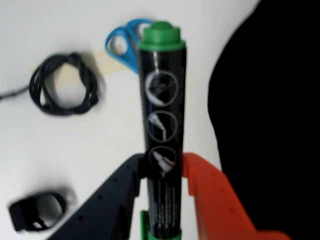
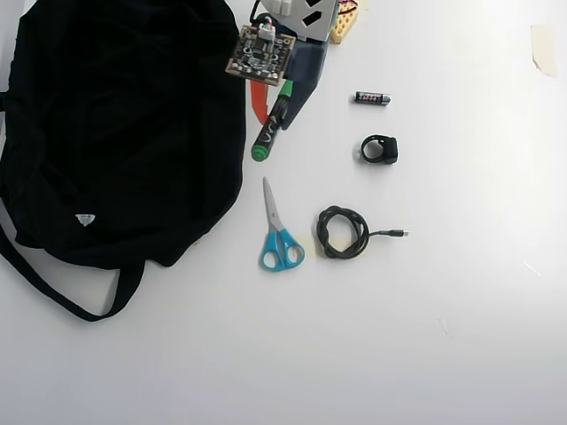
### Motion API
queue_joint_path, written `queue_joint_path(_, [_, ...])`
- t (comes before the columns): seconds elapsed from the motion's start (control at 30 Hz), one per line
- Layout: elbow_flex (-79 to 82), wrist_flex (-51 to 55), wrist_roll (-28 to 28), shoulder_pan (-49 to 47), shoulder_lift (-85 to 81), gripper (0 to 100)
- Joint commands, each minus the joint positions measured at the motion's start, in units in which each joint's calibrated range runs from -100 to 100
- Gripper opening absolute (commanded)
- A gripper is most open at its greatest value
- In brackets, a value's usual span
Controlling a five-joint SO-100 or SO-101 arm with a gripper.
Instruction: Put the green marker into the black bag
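Blue-handled scissors (image 2: 278, 235), coiled black cable (image 2: 344, 232), battery (image 2: 373, 98), black ring clip (image 2: 381, 149), all apart.

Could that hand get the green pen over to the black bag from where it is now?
Probably yes. The hand is already closed on the green marker, and the black bag lies right beside it in the overhead view, with nothing between them.

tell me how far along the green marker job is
Done: the pincer is shut on the green marker, its dark and orange fingers pressing the barrel from both sides. In hand: the overhead view shows the marker just beside the black bag, not over it. Left: carry it over the bag and release it inside.
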Motion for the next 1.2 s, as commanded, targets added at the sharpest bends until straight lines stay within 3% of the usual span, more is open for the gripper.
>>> queue_joint_path(0.0, [-2.49,-0.49,-5.44,1.92,-2.19,2])
queue_joint_path(0.43, [-3.48,-0.57,-6.49,14.34,-2.03,2])
queue_joint_path(0.63, [-2.76,-0.06,-6.49,23.99,-0.95,2])
queue_joint_path(0.77, [0.11,-0.66,-6.44,35.8,-0.78,2])
queue_joint_path(0.87, [4.87,-6.17,-5.76,41.34,-0.53,2])
queue_joint_path(1.03, [4.51,-20.21,-4.55,48.22,20.55,2])
queue_joint_path(1.17, [-7.97,-20.64,-3.76,49.57,34.24,2])
